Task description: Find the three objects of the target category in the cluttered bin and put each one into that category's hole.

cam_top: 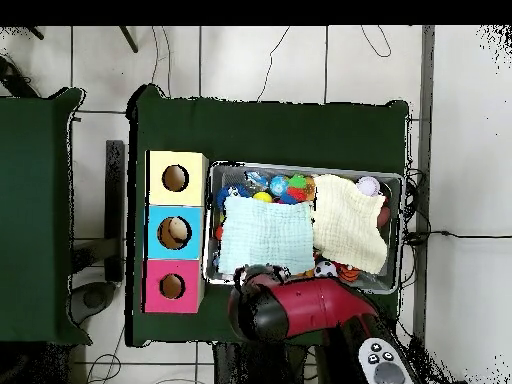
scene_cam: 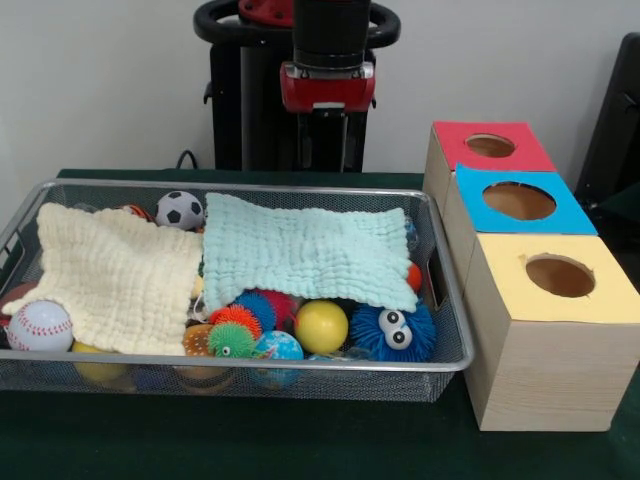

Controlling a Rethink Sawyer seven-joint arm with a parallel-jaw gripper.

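The bin [scene_cam: 300, 366] is a silver wire-mesh basket at the left and centre of the table; it also shows in the overhead view [cam_top: 300, 169]. A cream cloth [scene_cam: 110, 280] and a mint cloth [scene_cam: 310, 250] cover much of its contents. Around them show a baseball [scene_cam: 40, 325], a soccer ball [scene_cam: 180, 210], a yellow ball [scene_cam: 321, 326], a blue fuzzy ball with eyes [scene_cam: 395, 332] and spiky balls [scene_cam: 232, 330]. The red-topped box's hole [scene_cam: 490, 146] is at the far right, but at the lower left in the overhead view [cam_top: 172, 287]. My gripper [scene_cam: 325, 150] hangs behind the bin's far rim, holding nothing that I can see.
A blue-topped box [scene_cam: 520, 202] and a yellow-topped box [scene_cam: 555, 275] stand in a row with the red one, right of the bin. The red arm [cam_top: 310, 310] lies over the bin's edge nearest the base. Things under the cloths are hidden.
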